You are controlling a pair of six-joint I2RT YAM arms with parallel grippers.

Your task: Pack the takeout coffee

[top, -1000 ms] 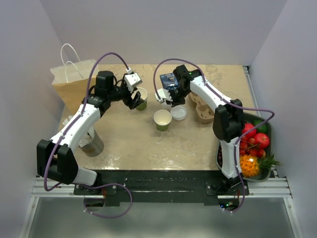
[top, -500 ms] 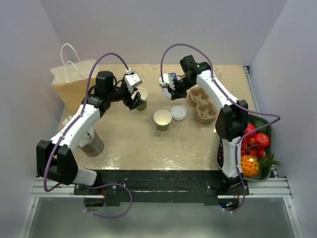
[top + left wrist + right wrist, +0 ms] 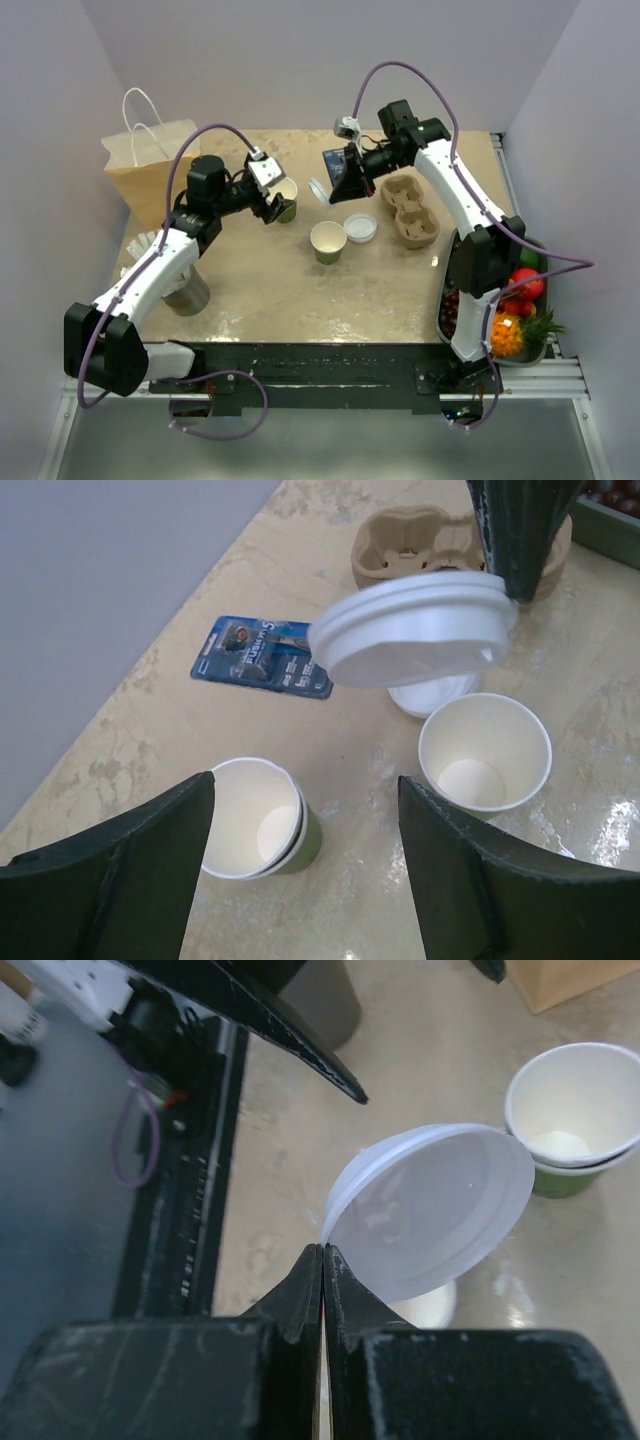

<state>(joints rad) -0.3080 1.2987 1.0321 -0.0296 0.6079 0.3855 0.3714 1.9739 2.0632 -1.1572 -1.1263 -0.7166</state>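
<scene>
No cup lidded: both open-mouthed and upright. Far cup (image 3: 287, 203) in the far half of the table (image 3: 260, 290), a little left of the middle: olive-green paper with a cream rim band, white inside, axis vertical, mouth up. Looks like two nested, going by the doubled rim in the left wrist view. Well below the left hand (image 3: 275, 207), spread wide, dark fingers (image 3: 120, 880) clear of the paper. Pinched thin by one edge in the right hand (image 3: 330, 184), which is closed on it: lid (image 3: 319, 190), a round white plastic disc, smooth-faced with a raised, ringed rim. Held in the air just right of the far cup, tilted, free edge reaching toward the left arm. Near cup (image 3: 328, 241) at about the table's centre, same green and cream, mouth up, apart from both hands. Second lid (image 3: 361, 227) flat on the table just right of it. Carrier (image 3: 408, 210) of brown moulded pulp with round wells, toward the far-right corner. Blue pack (image 3: 265, 658), a flat printed card, by the far edge. Bag (image 3: 150, 170) of brown paper with white cord handles, upright at the far-left corner. Fruit (image 3: 515, 285) along the right edge, toward the near-right corner.
</scene>
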